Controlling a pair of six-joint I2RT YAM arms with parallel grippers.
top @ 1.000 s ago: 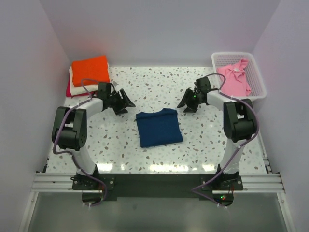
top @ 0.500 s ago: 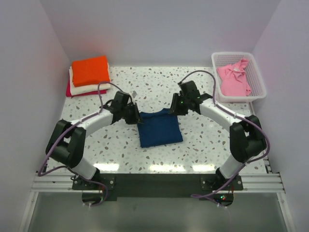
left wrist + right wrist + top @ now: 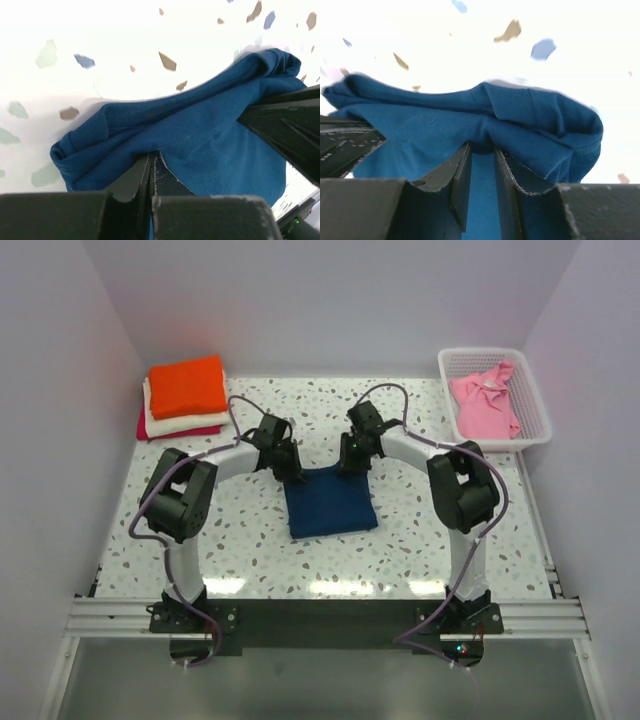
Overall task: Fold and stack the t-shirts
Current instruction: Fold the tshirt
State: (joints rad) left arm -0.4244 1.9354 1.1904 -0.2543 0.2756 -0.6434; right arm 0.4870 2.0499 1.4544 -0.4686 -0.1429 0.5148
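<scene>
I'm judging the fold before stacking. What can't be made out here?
Far corners of the blue shirt: top view, covered by the left gripper and right gripper.
Shirts under the orange shirt: top view, only edges show.
Shape of the pink shirt: top view, bunched in the basket.

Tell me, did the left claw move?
Yes. The left claw moved right, away from the folded stack, to the far left corner of the blue shirt.

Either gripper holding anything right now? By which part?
Both hold the folded navy t-shirt by its far edge: the left gripper pinches the far-left corner and the right gripper the far-right corner.
</scene>
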